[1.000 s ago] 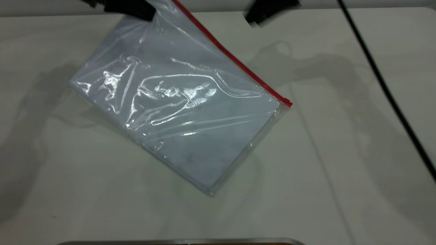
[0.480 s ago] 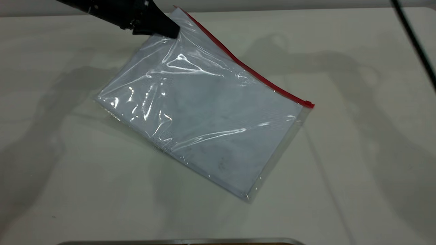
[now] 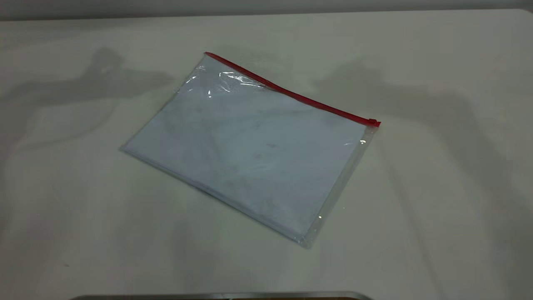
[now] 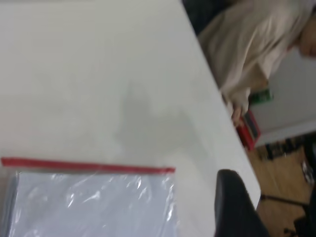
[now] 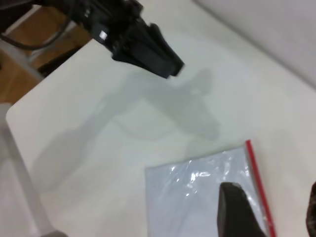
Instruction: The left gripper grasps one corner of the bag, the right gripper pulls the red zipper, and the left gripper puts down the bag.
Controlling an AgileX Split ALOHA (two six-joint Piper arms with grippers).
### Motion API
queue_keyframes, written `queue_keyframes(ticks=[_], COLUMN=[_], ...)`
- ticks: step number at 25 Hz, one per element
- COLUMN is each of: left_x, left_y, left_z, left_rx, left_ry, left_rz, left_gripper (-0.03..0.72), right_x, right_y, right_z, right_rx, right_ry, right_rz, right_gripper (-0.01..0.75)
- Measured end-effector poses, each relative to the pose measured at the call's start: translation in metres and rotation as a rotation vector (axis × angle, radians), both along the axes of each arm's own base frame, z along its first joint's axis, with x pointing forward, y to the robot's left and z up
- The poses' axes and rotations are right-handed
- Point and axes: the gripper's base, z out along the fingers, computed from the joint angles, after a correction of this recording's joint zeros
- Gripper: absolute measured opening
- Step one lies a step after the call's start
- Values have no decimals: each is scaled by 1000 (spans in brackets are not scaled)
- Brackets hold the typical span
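The bag (image 3: 250, 146), a clear pouch with white sheets inside, lies flat on the table, and no gripper touches it. The red zipper (image 3: 287, 92) runs along its far long edge, with the slider tab (image 3: 374, 123) at the right end. Both grippers are out of the exterior view. The right wrist view shows the left gripper (image 5: 165, 61) raised above the table, away from the bag (image 5: 187, 197). The right gripper (image 5: 276, 212) hangs open above the bag's zipper edge (image 5: 257, 182). The left wrist view shows one left finger (image 4: 236, 202) beside the bag's corner (image 4: 94, 207).
The white table (image 3: 437, 187) spreads wide around the bag. A metal edge (image 3: 220, 296) lies along the near side. In the left wrist view a person in beige (image 4: 252, 44) stands beyond the table's edge.
The left gripper has let go of the bag's far corner and drawn back out of the exterior view. The bag has dropped and settled flat. The right gripper and its cable have also left.
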Motion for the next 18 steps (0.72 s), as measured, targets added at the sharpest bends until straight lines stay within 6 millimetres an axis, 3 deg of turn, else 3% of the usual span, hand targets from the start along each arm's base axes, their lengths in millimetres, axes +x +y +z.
queue_keyframes(ticks=[4,7,11,14,18], left_x=[-25,-59,-110,-149,-188], left_y=[3,2,5,8,15], left_z=[79,139,197,232,256], left_rx=[43,175,393,526,647], left_ry=[-136,-278,-371,-401,-376], left_rz=[18,7,44,124,257], left_gripper=[432,432,432,432,432], right_x=[-35,-61,-101,-133,-169], right_y=[-13,-26,-43,-51,-62], right_z=[46,73,89,85,57], right_rx=[-30,-61,-107,-137,-205], right_ry=[-80,-115,-127,-102,-29], right_rz=[-80,-182,-279,-296,-308], right_gripper=[385,385,385,384,383])
